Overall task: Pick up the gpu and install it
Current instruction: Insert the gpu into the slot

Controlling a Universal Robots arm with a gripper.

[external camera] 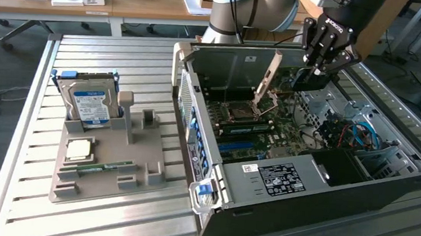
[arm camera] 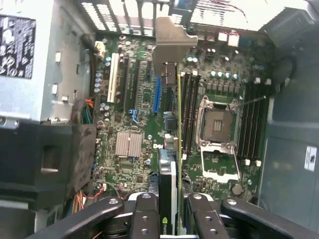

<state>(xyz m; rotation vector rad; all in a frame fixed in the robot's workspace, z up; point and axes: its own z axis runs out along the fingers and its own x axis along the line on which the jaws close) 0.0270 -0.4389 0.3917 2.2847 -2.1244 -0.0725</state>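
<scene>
My gripper hangs over the open computer case, shut on the gpu. The card is a dark board held on edge, its long silvery bracket slanting down toward the motherboard. In the wrist view the gpu runs edge-on away from my gripper, with a finger pressed on each side. Its bracket points at the case's rear slots. The card hovers above the motherboard, roughly over the blue slot and the memory slots beside it.
Left of the case, a grey fixture carries a silver hard drive with a blue label, a processor and a green memory stick. The processor socket stands open. A power supply and drive cage crowd the case interior.
</scene>
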